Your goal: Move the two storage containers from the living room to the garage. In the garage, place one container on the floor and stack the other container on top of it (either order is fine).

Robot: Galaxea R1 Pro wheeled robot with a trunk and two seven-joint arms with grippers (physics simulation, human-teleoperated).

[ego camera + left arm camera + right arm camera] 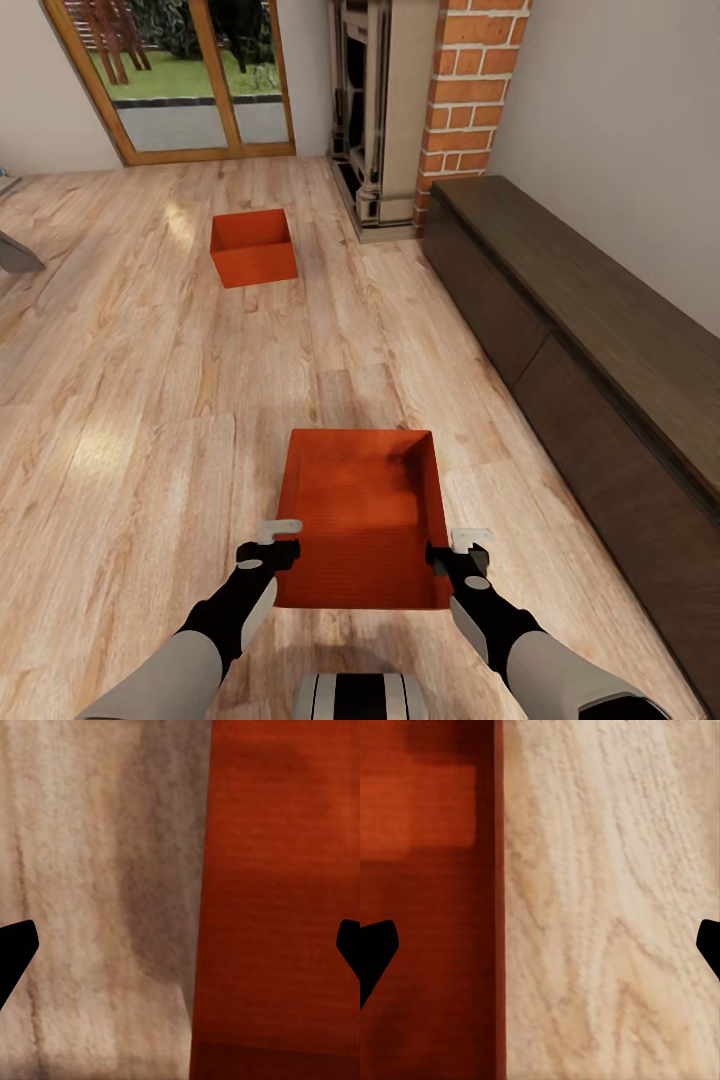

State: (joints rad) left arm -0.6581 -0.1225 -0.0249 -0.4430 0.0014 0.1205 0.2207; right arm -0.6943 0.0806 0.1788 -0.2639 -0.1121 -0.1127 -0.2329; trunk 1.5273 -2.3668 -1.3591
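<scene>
Head view: near storage container (pixel 365 515) on wood-plank floor (pixel 130 400) just ahead of robot, left gripper (pixel 272 541) at its left wall, right gripper (pixel 462 550) at its right wall; second storage container (pixel 253 247) well beyond, near fireplace (pixel 385 110).
Left wrist: fingers (pixel 16 949) wide apart, straddling container wall.
Right wrist: fingers (pixel 375 949) wide apart, straddling opposite wall.

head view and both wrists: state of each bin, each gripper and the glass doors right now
near container: on the wood floor, upright, topless, nothing inside, one gripper at each long wall
far container: on the wood floor near the fireplace, upright, untouched
left gripper: open, straddling the near container's left wall
right gripper: open, straddling the right wall
glass doors: look closed
</scene>
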